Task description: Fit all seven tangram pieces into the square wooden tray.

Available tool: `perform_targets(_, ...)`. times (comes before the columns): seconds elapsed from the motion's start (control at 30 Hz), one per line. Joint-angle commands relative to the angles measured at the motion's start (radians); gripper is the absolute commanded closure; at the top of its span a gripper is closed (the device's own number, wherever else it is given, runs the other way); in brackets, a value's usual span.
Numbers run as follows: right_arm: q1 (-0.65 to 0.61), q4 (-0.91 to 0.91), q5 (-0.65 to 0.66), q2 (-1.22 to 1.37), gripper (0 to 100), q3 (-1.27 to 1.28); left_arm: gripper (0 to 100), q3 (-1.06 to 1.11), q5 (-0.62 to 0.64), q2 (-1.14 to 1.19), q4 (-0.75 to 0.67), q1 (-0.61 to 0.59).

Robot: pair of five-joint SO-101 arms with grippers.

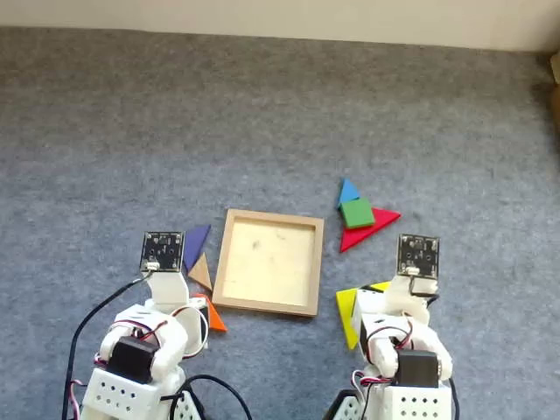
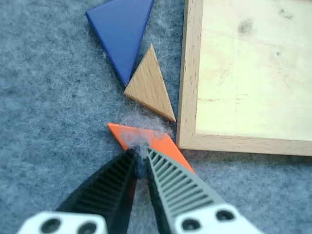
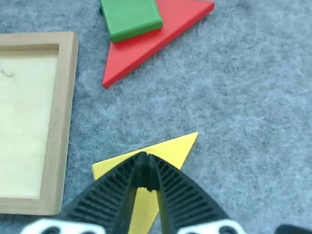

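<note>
The square wooden tray (image 1: 266,305) lies empty between the two arms. Beside its left rim (image 2: 188,73) lie a dark blue triangle (image 2: 122,34), a wooden triangle (image 2: 150,85) and an orange piece (image 2: 151,140). My left gripper (image 2: 140,157) is shut, its tips over the orange piece and gripping nothing. Right of the tray (image 3: 65,97) a green square (image 3: 130,17) rests on a red triangle (image 3: 146,46), with a light blue triangle (image 1: 348,191) just beyond them. My right gripper (image 3: 145,160) is shut over a yellow triangle (image 3: 170,148), holding nothing.
Everything sits on grey carpet (image 1: 262,114) that stretches far beyond the tray. A pale wall edge (image 1: 350,22) runs along the back. Both arm bases (image 1: 140,367) stand at the near edge, with cables trailing by the left one.
</note>
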Motion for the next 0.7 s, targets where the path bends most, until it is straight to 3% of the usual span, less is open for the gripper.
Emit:
perform_targets(0.0,0.008,0.031,-0.015,-0.013,99.4,-0.163,99,0.021,-0.002,-0.008,0.002,0.012)
perform_targets(0.17,0.007,0.102,-0.132,-0.012,99.4,-0.361,99,0.021,-0.002,-0.008,0.002,0.012)
perform_targets(0.33,0.005,0.11,-0.14,0.013,99.4,-0.456,99,0.021,-0.002,-0.008,0.002,0.012)
perform_targets(0.67,0.002,0.3,-0.143,0.588,99.4,-0.805,99,0.021,-0.002,-0.008,0.002,0.012)
